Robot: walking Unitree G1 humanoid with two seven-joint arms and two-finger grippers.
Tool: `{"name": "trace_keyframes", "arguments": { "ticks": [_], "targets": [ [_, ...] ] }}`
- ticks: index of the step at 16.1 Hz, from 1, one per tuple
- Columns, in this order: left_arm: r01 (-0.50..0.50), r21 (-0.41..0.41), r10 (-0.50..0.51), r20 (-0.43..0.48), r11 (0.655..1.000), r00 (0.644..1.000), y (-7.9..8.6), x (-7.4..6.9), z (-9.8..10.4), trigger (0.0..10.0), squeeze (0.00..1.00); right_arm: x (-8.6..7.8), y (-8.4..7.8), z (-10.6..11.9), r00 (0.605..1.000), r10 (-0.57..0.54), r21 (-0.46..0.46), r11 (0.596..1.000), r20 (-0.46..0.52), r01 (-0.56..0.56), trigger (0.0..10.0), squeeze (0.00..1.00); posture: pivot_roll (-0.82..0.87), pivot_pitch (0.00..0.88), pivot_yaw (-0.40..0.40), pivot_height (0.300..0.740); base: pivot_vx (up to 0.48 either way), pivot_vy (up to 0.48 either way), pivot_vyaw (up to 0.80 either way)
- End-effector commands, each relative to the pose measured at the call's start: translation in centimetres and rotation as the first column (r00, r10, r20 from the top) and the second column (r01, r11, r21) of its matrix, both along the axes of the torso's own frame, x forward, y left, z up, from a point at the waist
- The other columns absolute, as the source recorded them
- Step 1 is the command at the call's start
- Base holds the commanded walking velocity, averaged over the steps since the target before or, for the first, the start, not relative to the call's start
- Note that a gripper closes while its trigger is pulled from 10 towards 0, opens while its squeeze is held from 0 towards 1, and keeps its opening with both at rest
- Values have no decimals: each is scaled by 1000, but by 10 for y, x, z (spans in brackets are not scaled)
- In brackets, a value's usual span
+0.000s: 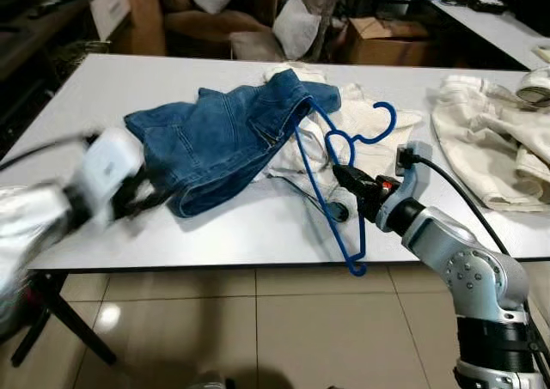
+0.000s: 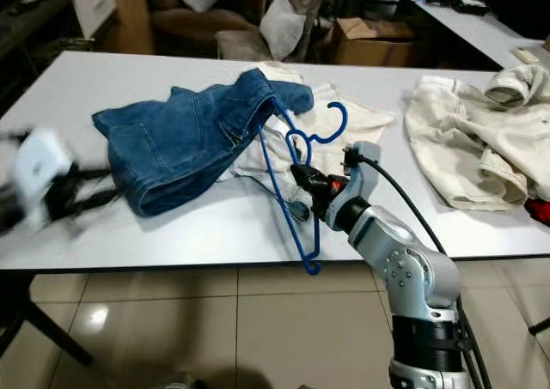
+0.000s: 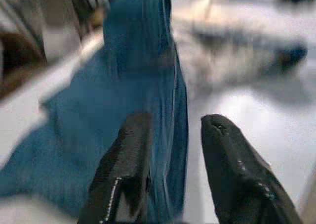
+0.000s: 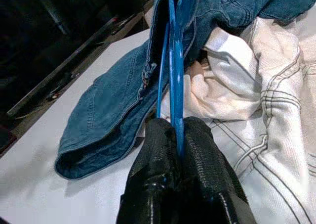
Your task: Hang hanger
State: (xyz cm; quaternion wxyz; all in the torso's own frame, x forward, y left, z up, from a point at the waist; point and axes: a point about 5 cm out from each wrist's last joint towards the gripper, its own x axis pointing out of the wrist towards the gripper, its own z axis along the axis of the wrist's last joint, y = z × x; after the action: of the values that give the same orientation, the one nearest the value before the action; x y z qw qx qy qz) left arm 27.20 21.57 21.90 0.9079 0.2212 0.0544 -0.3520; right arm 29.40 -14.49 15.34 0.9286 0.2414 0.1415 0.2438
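Note:
A blue plastic hanger (image 1: 331,170) stands tilted over the white table (image 1: 258,226), its upper end tucked into the blue jeans (image 1: 219,140) and its lower corner hanging past the front edge. My right gripper (image 1: 345,179) is shut on the hanger's shoulder, just below the hook. My left gripper (image 1: 142,196) is blurred at the jeans' near left edge; its fingers (image 3: 126,164) stand open, with blue denim (image 3: 133,80) between and beyond them.
White clothes (image 1: 378,148) lie under and beside the jeans. More cream garments (image 1: 490,140) are piled at the table's right end. Boxes, cushions and a second table (image 1: 481,20) stand behind. Tiled floor (image 1: 258,320) lies below the front edge.

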Motion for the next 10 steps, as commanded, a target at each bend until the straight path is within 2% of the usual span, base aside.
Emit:
{"name": "trace_keyframes", "arguments": {
  "ticks": [1,4,5,6,7,8,9,10],
  "targets": [
    [7,-51,-6,16,999,1000,-20,15,-11,10000,1000,-3,-8,0,1000,-2,-11,1000,0,2,10000,0,-34,0,-49,740,0,0,0],
    [-22,-81,24,29,996,999,-39,38,-28,10000,1000,-5,-14,-1,1000,-4,-11,1000,1,4,10000,0,-60,0,-43,740,0,0,0],
    [-22,-81,24,29,996,999,-39,38,-28,10000,1000,-5,-14,-1,1000,-4,-11,1000,1,4,10000,0,-60,0,-43,740,0,0,0],
    [-31,-88,35,37,996,999,-58,57,-43,10000,1000,-8,-19,1,1000,-8,-6,1000,9,8,10000,0,-90,0,-32,740,0,0,0],
    [-66,-61,68,30,996,997,-68,71,-57,10000,784,-12,-25,2,1000,-15,0,1000,16,15,10000,0,-106,0,-29,740,0,0,0],
    [-91,-61,93,26,994,995,-71,76,-62,10000,0,-13,-28,2,1000,-19,4,1000,18,19,10000,0,-117,0,-26,740,0,0,0],
    [-149,-64,151,24,987,988,-80,88,-72,10000,0,-18,-35,1,1000,-25,1,1000,19,25,10000,0,-141,0,-20,740,0,0,0],
    [-167,-86,169,11,982,986,-84,92,-76,10000,0,-20,-38,-1,999,-27,-2,1000,17,27,10000,0,-150,0,-18,740,0,0,0]
  ]
}}
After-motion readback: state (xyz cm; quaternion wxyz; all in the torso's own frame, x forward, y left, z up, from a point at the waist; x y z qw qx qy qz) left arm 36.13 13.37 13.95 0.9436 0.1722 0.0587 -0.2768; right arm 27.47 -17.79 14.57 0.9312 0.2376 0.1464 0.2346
